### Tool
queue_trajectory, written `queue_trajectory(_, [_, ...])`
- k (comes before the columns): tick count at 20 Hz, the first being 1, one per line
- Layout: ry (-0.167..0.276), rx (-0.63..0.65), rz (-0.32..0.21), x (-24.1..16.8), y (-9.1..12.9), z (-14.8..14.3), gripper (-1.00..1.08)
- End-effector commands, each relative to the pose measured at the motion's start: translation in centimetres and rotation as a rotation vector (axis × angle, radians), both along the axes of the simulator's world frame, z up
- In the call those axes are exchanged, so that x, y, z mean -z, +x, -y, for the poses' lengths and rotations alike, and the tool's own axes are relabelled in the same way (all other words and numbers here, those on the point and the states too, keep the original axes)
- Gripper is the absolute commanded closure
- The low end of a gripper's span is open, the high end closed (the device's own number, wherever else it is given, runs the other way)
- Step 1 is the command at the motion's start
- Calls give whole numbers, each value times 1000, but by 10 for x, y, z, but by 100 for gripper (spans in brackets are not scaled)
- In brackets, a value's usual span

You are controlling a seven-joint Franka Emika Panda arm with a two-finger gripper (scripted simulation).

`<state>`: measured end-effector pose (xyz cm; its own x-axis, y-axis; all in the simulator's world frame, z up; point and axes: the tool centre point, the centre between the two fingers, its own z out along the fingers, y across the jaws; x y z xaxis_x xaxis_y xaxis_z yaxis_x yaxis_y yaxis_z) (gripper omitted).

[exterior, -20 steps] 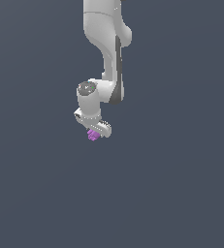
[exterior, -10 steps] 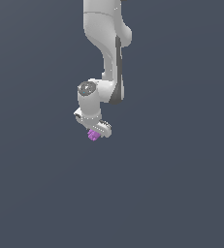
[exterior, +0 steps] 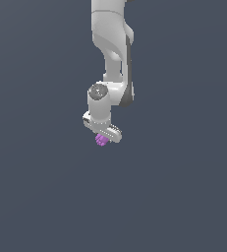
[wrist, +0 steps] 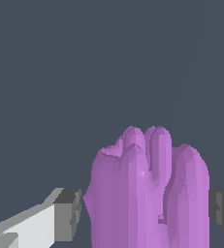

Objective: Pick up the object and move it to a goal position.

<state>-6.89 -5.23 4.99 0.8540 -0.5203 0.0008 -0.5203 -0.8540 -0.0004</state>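
Observation:
The object (exterior: 101, 141) is a tiny bright purple, lumpy, ridged block. It sits just under the white hand of my gripper (exterior: 103, 137) in the middle of the exterior view. In the wrist view the object (wrist: 150, 193) fills the space between the two grey fingertip pads (wrist: 69, 213). The jaws stand closed against its two sides, so my gripper (wrist: 145, 215) is shut on it. The lower part of the object is cut off by the edge of the wrist view.
The white arm (exterior: 112, 44) comes down from the top of the exterior view to the gripper. Around it I see only a plain dark grey-blue surface (exterior: 184, 197), with no goal marker or other object showing.
The arm, gripper and purple object have shifted a little toward the exterior view's right. The grip on the object looks the same.

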Motion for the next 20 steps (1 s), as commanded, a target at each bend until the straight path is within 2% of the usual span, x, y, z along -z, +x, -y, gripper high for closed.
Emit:
queue_trajectory(1, [0, -1, 0, -4, 10, -19, 108])
queue_trajectory(12, [0, -1, 0, -25, 70, -121, 108])
queue_trajectory(20, [-1, 0, 0, -38, 108, -183, 108])
